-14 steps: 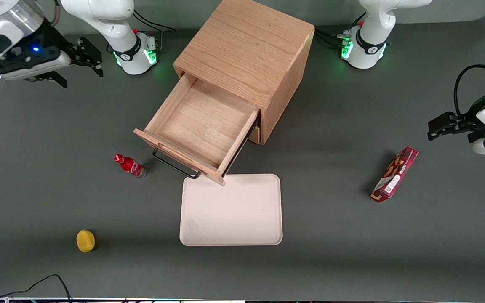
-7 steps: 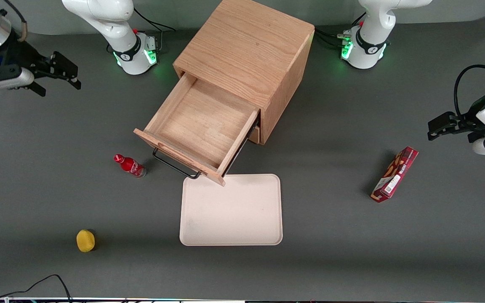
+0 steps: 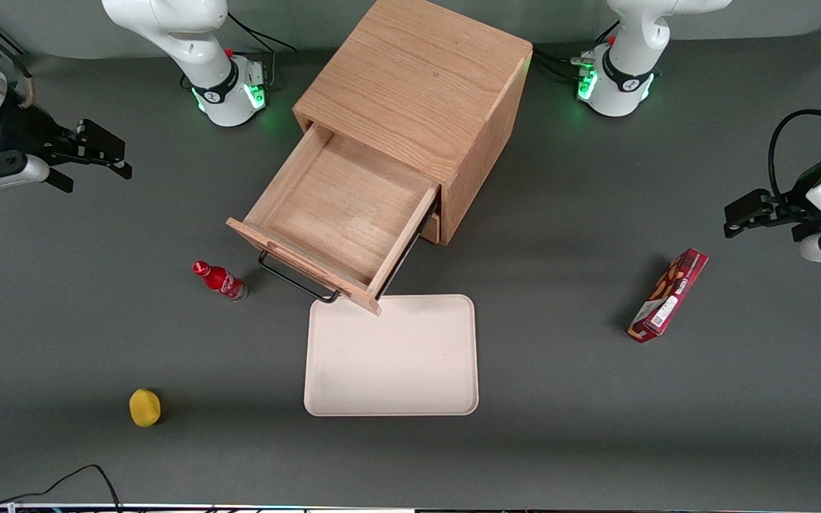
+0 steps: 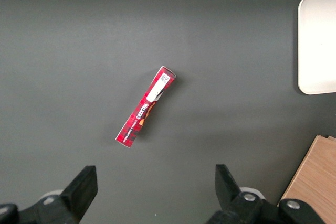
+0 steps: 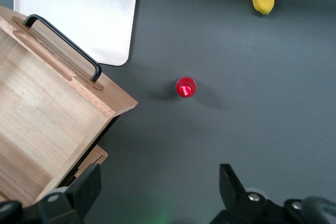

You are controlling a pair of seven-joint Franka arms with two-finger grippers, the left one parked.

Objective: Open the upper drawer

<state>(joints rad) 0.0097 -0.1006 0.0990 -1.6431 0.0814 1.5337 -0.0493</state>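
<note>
The upper drawer (image 3: 339, 206) of the light oak cabinet (image 3: 417, 78) stands pulled far out and is empty inside. Its long black bar handle (image 3: 296, 279) faces the front camera. The drawer also shows in the right wrist view (image 5: 47, 124), with its handle (image 5: 65, 45). A corner of the lower drawer (image 5: 94, 157) peeks out beneath it. My right gripper (image 3: 100, 146) is open and empty, high above the table toward the working arm's end, well apart from the drawer. In the right wrist view the gripper (image 5: 157, 190) hangs over bare table.
A red bottle (image 3: 219, 279) stands beside the drawer front. A cream tray (image 3: 393, 356) lies nearer the front camera, just under the drawer's corner. A yellow lemon (image 3: 145, 407) lies near the front edge. A red snack box (image 3: 669, 294) lies toward the parked arm's end.
My right gripper has drawn away from the cabinet toward the working arm's end of the table and turned. The drawer, bottle and tray have not moved.
</note>
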